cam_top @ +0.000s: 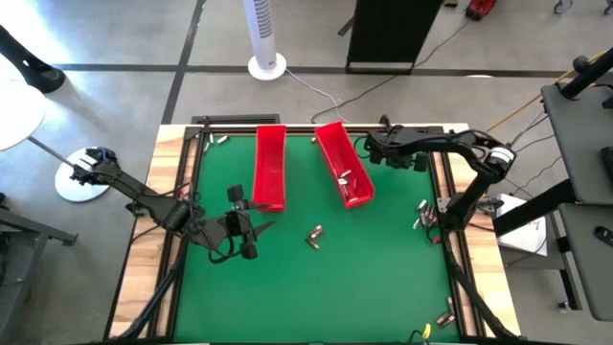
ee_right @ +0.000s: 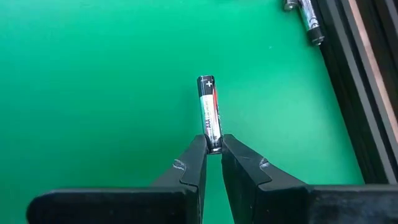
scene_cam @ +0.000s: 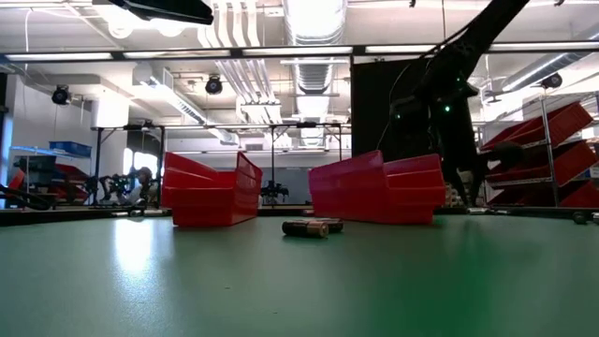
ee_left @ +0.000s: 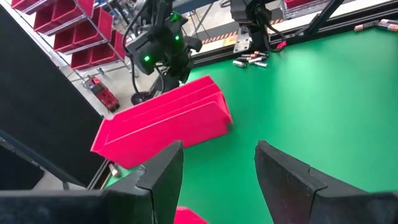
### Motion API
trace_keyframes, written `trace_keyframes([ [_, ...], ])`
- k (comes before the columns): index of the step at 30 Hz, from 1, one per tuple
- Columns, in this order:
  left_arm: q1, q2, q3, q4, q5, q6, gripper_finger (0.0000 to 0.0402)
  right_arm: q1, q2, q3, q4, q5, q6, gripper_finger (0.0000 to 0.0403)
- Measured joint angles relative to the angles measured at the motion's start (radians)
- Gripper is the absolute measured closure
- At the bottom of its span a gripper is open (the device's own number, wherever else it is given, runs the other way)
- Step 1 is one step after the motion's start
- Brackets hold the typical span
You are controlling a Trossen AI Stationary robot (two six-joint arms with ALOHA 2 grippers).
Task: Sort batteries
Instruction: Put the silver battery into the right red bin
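My right gripper (ee_right: 213, 152) is shut on one thin battery (ee_right: 209, 112) over the green mat, beside the far end of the right red tray (cam_top: 343, 163). My left gripper (ee_left: 217, 177) hovers open with nothing between its fingers, near the left red tray (cam_top: 269, 165). Two batteries (cam_top: 314, 235) lie on their sides mid-mat, also seen in the low view as batteries (scene_cam: 312, 227). A few batteries (cam_top: 347, 178) lie inside the right tray. My right gripper pinches the battery's unmarked end (ee_right: 214, 144) between its two fingertips. The rest of the battery sticks out past the fingers, in line with them, with the plus-marked end (ee_right: 206, 81) farthest away. The fingers slant down from above. The battery touches nothing else that I can see.
More loose batteries (cam_top: 421, 216) lie by the mat's right edge, some (cam_top: 445, 311) at the near right corner, and some (cam_top: 218, 141) at the far left. Batteries (ee_right: 308, 15) lie along the black frame rail (ee_right: 348, 81). Open mat lies toward the near edge.
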Motion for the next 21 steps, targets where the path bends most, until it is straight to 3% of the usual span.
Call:
trace_keyframes([
  [8, 0.0, 0.0, 0.0, -0.004, 0.0, -0.001, 0.0222, 0.003, -0.093, 0.0, 0.003, 0.018, -0.024, 0.0364],
  [16, 0.004, 0.0, 0.0, -0.008, 0.0, -0.011, 0.0222, 0.1, -0.273, 0.024, 0.039, 0.091, -0.263, 0.0365],
  [21, 0.025, 0.0, -0.005, 0.003, 0.0, -0.017, 0.0222, 0.208, -0.317, 0.06, 0.173, 0.004, -0.422, 0.0365],
])
